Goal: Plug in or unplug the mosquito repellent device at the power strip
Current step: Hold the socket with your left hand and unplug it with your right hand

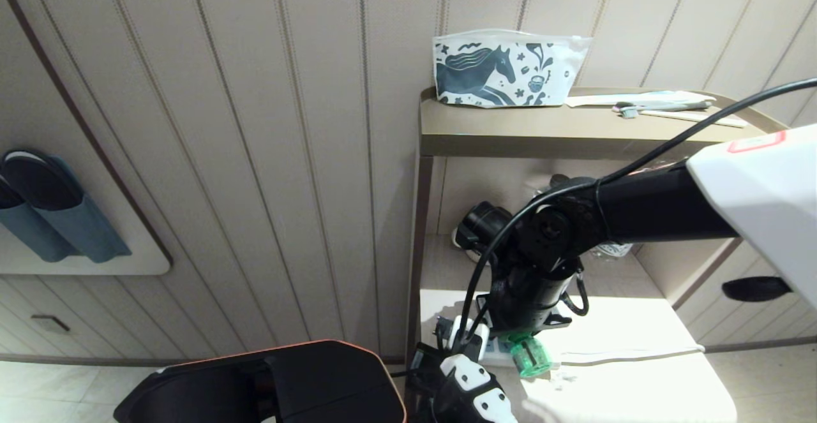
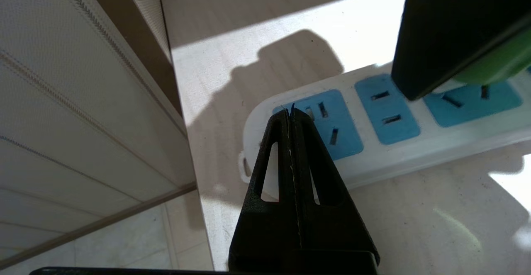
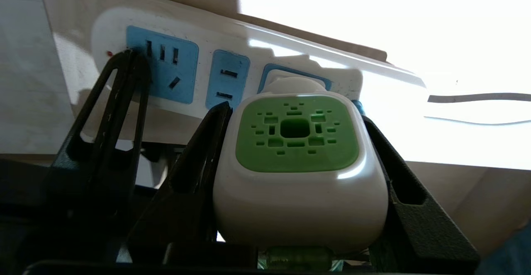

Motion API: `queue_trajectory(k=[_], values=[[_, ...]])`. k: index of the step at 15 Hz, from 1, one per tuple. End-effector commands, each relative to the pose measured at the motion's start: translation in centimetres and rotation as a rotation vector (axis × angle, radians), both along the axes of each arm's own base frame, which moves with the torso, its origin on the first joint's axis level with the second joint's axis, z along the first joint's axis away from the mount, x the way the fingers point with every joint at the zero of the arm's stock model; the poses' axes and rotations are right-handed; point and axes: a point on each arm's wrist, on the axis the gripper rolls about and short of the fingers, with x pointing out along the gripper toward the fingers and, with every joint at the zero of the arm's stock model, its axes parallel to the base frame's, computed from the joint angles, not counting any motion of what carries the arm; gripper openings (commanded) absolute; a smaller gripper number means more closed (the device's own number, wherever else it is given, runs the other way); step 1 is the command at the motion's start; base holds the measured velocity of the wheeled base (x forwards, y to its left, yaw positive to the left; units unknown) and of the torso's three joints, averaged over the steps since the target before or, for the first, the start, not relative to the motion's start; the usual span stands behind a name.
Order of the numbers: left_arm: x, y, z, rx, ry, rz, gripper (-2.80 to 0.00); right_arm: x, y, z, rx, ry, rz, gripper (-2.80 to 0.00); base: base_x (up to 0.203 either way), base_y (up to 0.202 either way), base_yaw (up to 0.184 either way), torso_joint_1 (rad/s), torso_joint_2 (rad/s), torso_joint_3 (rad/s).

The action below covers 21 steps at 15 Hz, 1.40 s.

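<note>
Far left on the wall: a holder w/ dark slippers [image 1: 44,209]. Left gripper [image 2: 291,110] sits at the strip's near end, fingers [image 2: 305,142] pressed together w/ nothing btwn them, tips resting on the power strip [image 2: 373,159] at the edge of its end blue socket face; in the head view it's low at the bottom edge, just left of the other arm. Power strip lies flat on the pale lower shelf [image 1: 625,321] of the nightstand, white cord [image 1: 632,351] running off to the right. Next along: the mosquito repellent device [image 3: 296,159], green-and-white head w/ translucent green bottle [image 1: 531,355] sticking out, seated over the third blue socket face, its white back against the strip; can't tell if prongs are fully in. Right gripper [image 3: 296,142] reaches down from the right arm and pinches the device by its two sides, one black finger [image 3: 199,150] each side, both touching the white body. Further back in the shelf, a white round item, mostly hidden by the arm. Up top: horse-print pouch [image 1: 507,69] and, to its right, toothbrushes [image 1: 664,109] lying on the top shelf.
</note>
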Motion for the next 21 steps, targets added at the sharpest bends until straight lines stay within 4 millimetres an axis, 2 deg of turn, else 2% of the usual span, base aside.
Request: queue_trajectory(k=[1, 15, 17, 21], values=[[-0.1, 0.0, 0.1, -0.006, -0.003, 0.002, -2.80, -0.1, 0.9, -1.3, -0.039, 0.018, 0.016, -2.80, 0.000, 0.000, 0.000, 0.000, 0.00, 0.000], [-0.1, 0.2, 0.3, -0.009, -0.002, 0.003, -2.80, -0.7, -0.4, 1.6, -0.005, -0.040, 0.013, -2.80, 0.000, 0.000, 0.000, 0.000, 0.00, 0.000], [-0.2, 0.4, 1.1, -0.021, -0.009, 0.004, -2.80, -1.0, -1.1, 2.6, 0.010, -0.061, 0.001, -2.80, 0.000, 0.000, 0.000, 0.000, 0.00, 0.000], [0.2, 1.3, 5.2, -0.087, -0.043, 0.022, -2.80, -2.3, -2.2, 4.5, 0.034, -0.096, -0.001, -2.80, 0.000, 0.000, 0.000, 0.000, 0.00, 0.000]])
